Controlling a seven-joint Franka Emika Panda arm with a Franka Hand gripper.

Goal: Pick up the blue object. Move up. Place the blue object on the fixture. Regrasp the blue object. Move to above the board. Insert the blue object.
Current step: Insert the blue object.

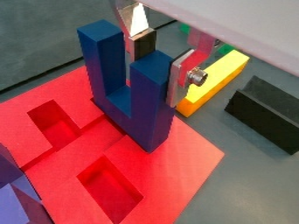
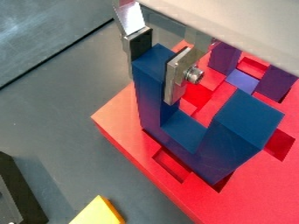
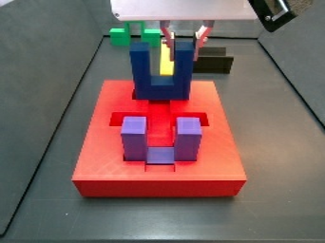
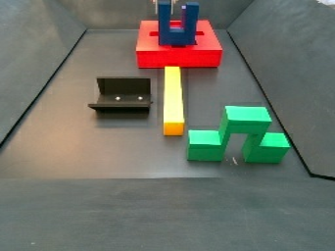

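— Where is the blue object [image 1: 135, 92] found?

— It is seen standing on the board [image 1: 70, 96], base down and prongs up, in both wrist views. In a side view [image 3: 160, 71] it sits at the board's [image 3: 159, 176] 12 o'clock end.

— And the gripper [image 1: 162, 59]?

— It is closed on one prong of the blue object, with one finger [image 2: 179, 74] pressed flat against the prong's outer face and the other finger [image 2: 139, 44] set in the slot between the prongs.

— What else is seen?

— A purple block [image 3: 156, 138] is seated in the board, at 6 o'clock of the blue object. On the desk, a yellow bar [image 4: 171, 98] lies beside the fixture [image 4: 121, 97], and green blocks [image 4: 236, 135] lie at 4 o'clock of the bar.
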